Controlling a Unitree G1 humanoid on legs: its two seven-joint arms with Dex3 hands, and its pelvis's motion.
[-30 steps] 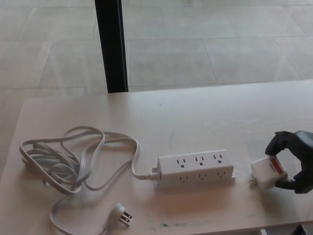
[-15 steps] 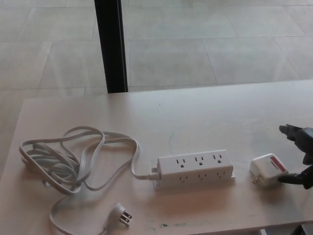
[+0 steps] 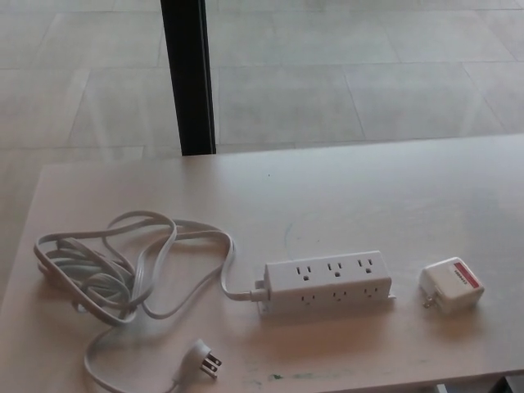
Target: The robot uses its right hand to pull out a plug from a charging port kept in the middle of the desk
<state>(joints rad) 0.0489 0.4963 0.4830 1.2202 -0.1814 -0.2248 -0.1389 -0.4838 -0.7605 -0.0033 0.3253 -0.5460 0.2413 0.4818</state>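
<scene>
A white power strip (image 3: 326,282) lies in the middle of the pale desk (image 3: 344,196), all its sockets showing bare. To its right, apart from it, a white charger plug (image 3: 449,285) with a red label rests on the desk, prongs pointing left. The strip's white cord (image 3: 115,274) coils at the left and ends in a loose wall plug (image 3: 202,359) near the front edge. Neither robot hand shows in the head view.
A black vertical post (image 3: 187,75) stands behind the desk's far edge. Tiled floor lies beyond. The desk's front edge runs along the bottom of the picture.
The right hand let go of the charger plug, opened, and drew away off the right edge out of view. The plug stays on the desk.
</scene>
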